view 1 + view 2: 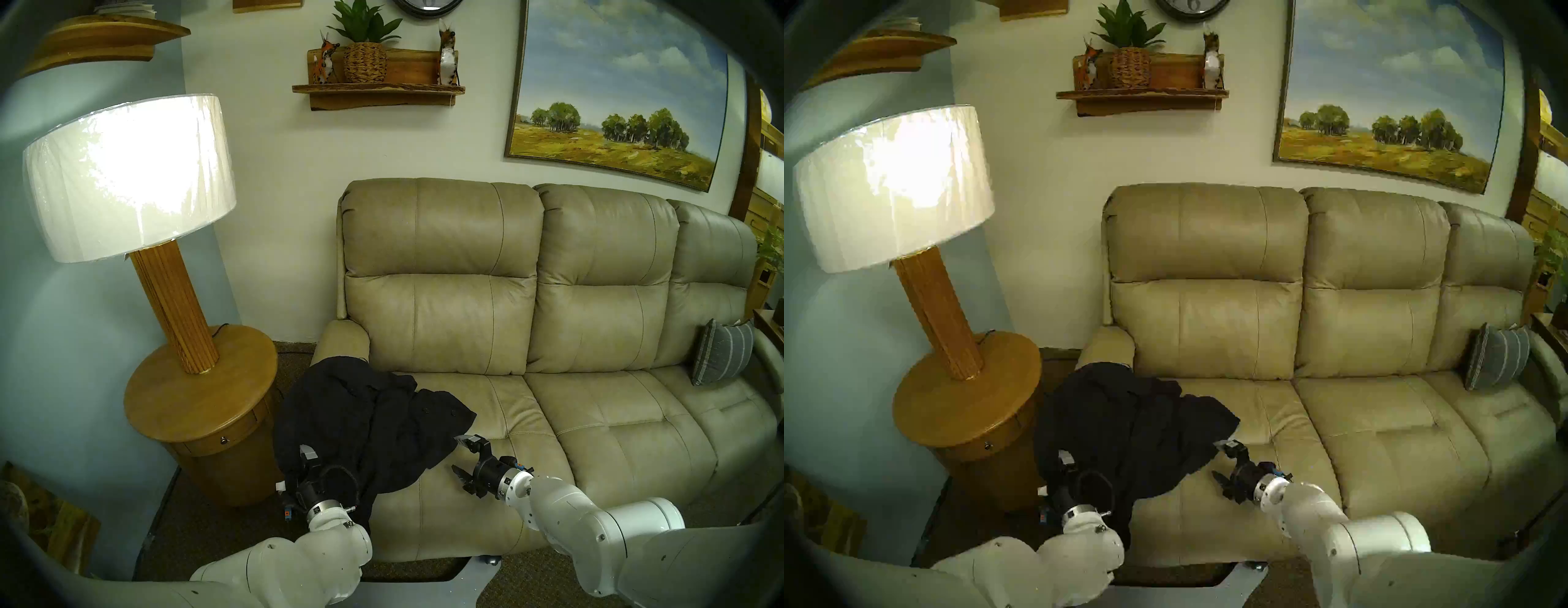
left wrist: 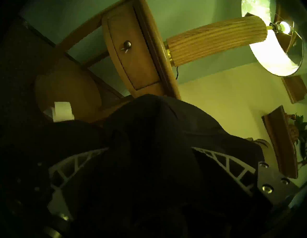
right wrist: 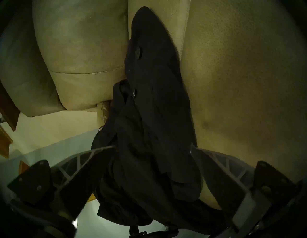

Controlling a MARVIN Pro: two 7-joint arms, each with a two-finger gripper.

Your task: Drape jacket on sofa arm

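Observation:
The black jacket lies over the front part of the beige sofa arm and spills onto the left seat cushion and down the sofa's front. My left gripper is at the arm's front end, its fingers spread with jacket fabric bulging between them. A small white tag hangs beside it. My right gripper is open over the seat, just right of the jacket's edge and apart from it. In the right wrist view the jacket with dark buttons lies ahead of the spread fingers.
A round wooden side table with a drawer and a lit lamp stands close to the left of the sofa arm. A grey striped pillow leans at the sofa's far right. Dark carpet lies in front.

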